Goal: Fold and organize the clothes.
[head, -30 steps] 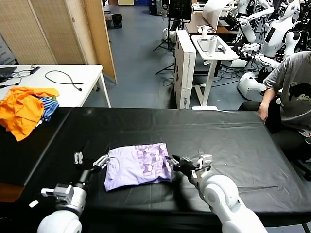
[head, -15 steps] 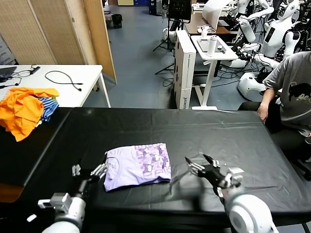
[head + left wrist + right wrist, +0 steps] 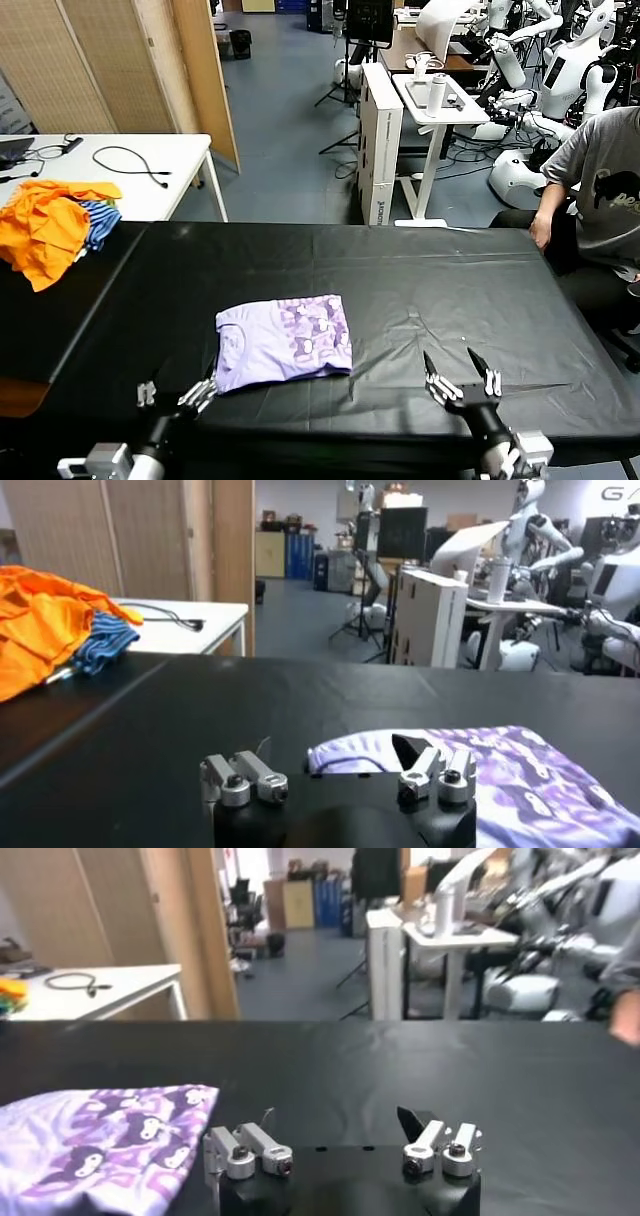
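The clothes, a pale lavender T-shirt point(image 3: 284, 341) folded into a flat rectangle with a darker purple print on its right half, lie on the black table point(image 3: 420, 290). The shirt also shows in the left wrist view point(image 3: 520, 780) and the right wrist view point(image 3: 100, 1143). My left gripper point(image 3: 177, 393) hangs open at the table's front edge, just off the shirt's near left corner and not touching it. My right gripper point(image 3: 460, 380) is open too, well to the right of the shirt near the front edge. Both hold nothing.
A heap of orange and blue-striped garments point(image 3: 52, 225) lies at the table's far left corner. Behind it stands a white table point(image 3: 130, 170) with cables. A seated person point(image 3: 600, 190) is at the far right, beside the table's edge.
Both arms have drawn back from the folded shirt toward the front edge. The right gripper let go of the shirt's right edge, opened and moved right. The shirt stays put.
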